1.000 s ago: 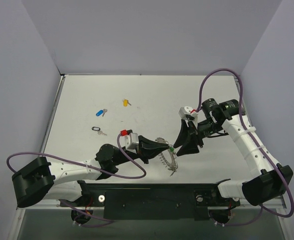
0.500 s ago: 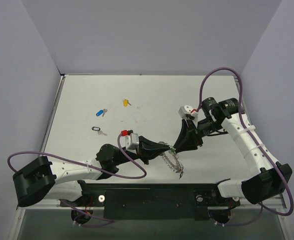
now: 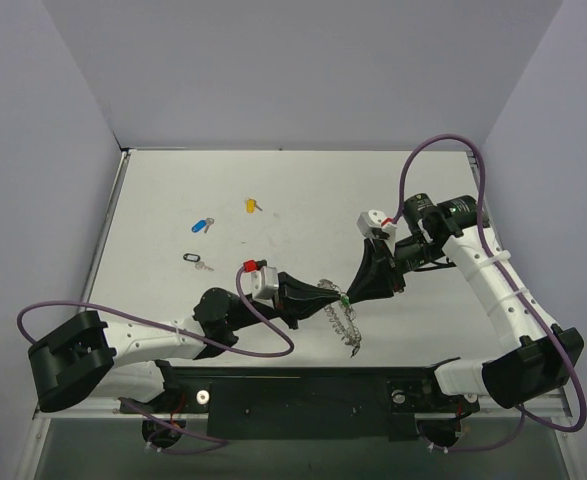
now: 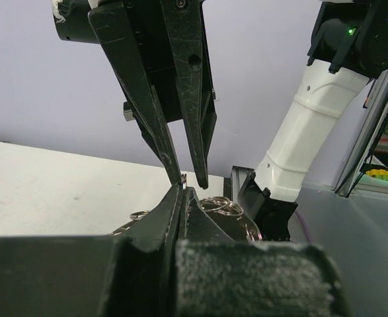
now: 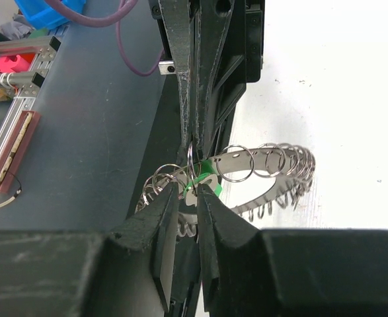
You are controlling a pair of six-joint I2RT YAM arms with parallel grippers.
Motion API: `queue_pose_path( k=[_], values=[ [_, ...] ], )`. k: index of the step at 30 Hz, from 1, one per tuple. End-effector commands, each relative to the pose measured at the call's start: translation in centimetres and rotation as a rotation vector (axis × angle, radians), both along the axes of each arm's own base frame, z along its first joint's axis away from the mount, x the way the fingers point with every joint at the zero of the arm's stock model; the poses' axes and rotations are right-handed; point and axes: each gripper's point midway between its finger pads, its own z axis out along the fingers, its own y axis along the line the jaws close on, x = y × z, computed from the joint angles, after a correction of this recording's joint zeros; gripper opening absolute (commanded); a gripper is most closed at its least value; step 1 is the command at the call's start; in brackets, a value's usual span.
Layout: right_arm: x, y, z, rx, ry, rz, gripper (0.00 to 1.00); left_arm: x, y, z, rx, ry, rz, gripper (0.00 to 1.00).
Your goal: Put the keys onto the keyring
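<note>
The keyring [image 3: 339, 316], a flat silvery hoop edged with wire loops, hangs well above the table between the two arms. My left gripper [image 3: 325, 297] is shut on one of its loops; in the left wrist view the loop [image 4: 183, 179] pokes out of the tips of that gripper [image 4: 182, 189]. A green-headed key [image 5: 207, 170] sits against the hoop [image 5: 260, 154]. My right gripper [image 5: 188, 191] has its jaws drawn in tight on either side of that key. Black-headed [image 3: 192, 259], blue-headed [image 3: 202, 225] and yellow-headed [image 3: 250, 205] keys lie on the table at the left.
White table with purple walls on three sides. A black rail [image 3: 303, 385] runs along the near edge between the arm bases. Purple cables loop off both arms.
The right gripper's jaws have narrowed from wide apart to close around the green-headed key. The keyring has swung a little and hangs more edge-on. The left gripper stays shut.
</note>
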Motion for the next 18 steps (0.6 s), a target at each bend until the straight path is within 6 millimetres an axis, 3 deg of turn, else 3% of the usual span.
queue_pose_path(
  k=[1, 7, 18],
  values=[
    [-1.62, -0.08, 1.90, 0.035, 0.070, 0.005, 0.12, -0.37, 0.56, 4.43, -0.132, -0.063, -0.014, 0.00],
    [-1.64, -0.16, 1.88, 0.033, 0.071, 0.000, 0.00, -0.47, 0.63, 4.31, -0.129, -0.068, -0.018, 0.00],
    [-1.03, -0.10, 0.91, -0.059, 0.110, -0.046, 0.00, -0.38, 1.52, 4.64, -0.104, -0.102, -0.047, 0.00]
  ],
)
